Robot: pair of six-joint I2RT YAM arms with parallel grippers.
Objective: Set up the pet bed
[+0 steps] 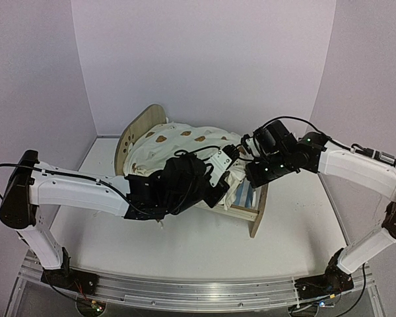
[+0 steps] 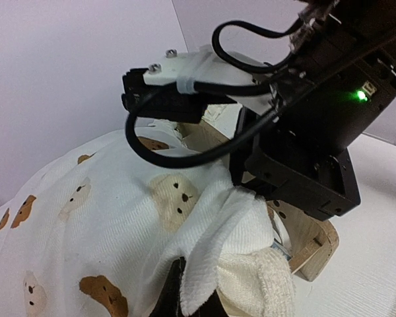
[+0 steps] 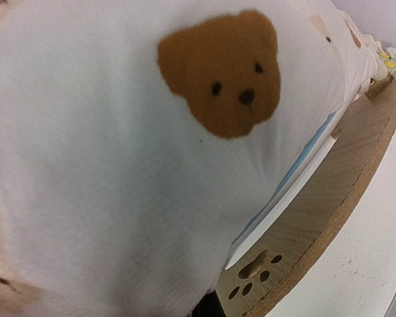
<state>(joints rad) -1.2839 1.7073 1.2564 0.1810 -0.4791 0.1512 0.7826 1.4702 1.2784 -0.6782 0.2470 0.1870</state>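
Note:
The pet bed, a light-wood frame with arched end boards (image 1: 134, 135) and a blue-and-white striped base (image 1: 244, 195), stands mid-table. The cream bear-print blanket (image 1: 178, 142) lies bunched over it. My left gripper (image 1: 219, 177) is shut on a folded edge of the blanket (image 2: 204, 264); its dark fingers (image 2: 166, 298) show under the fabric. My right gripper (image 1: 249, 173) sits just beyond, at the near end board (image 1: 259, 212), with the blanket's fold drawn up into it. In the right wrist view the blanket (image 3: 119, 165) fills the frame and hides the jaws, beside the paw-cutout end board (image 3: 317, 218).
A bit of the lemon-print pillow (image 3: 389, 61) shows past the blanket at the bed's far side. The right arm's black wrist and cables (image 2: 303, 132) hang close over my left gripper. White walls enclose the table on three sides.

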